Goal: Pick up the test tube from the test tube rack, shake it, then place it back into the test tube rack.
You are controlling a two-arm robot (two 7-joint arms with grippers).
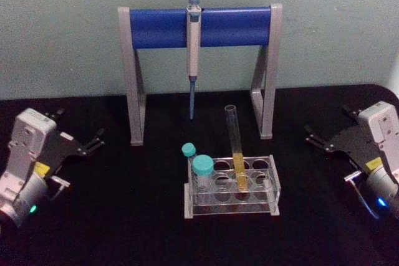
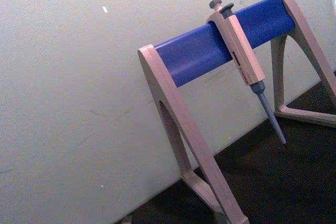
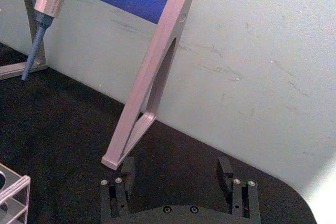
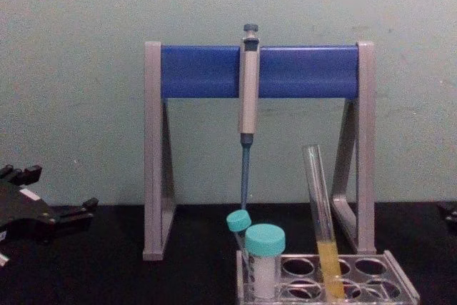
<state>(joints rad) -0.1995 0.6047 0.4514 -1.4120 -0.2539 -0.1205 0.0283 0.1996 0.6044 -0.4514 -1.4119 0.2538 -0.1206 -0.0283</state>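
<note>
Black tabletop [image 1: 124, 222] meets a pale green wall [image 1: 62, 35]. Near the middle, the test tube [image 1: 236, 147] leans slightly in a hole of the clear rack [image 1: 272, 186], yellow liquid at its bottom. Well off to either side sit the left gripper [image 1: 78, 127] and the right gripper [image 1: 328, 124], both with jaws spread and empty.

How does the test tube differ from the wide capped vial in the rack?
The test tube is tall and thin, rising above the rack; the wide vial is short and stout. Test tube is open-topped; vial has a teal cap. Test tube leans and holds yellow liquid; vial stands upright, no yellow visible. Shared: both sit in the rack; left gripper and right gripper are open, off to the sides.
</note>
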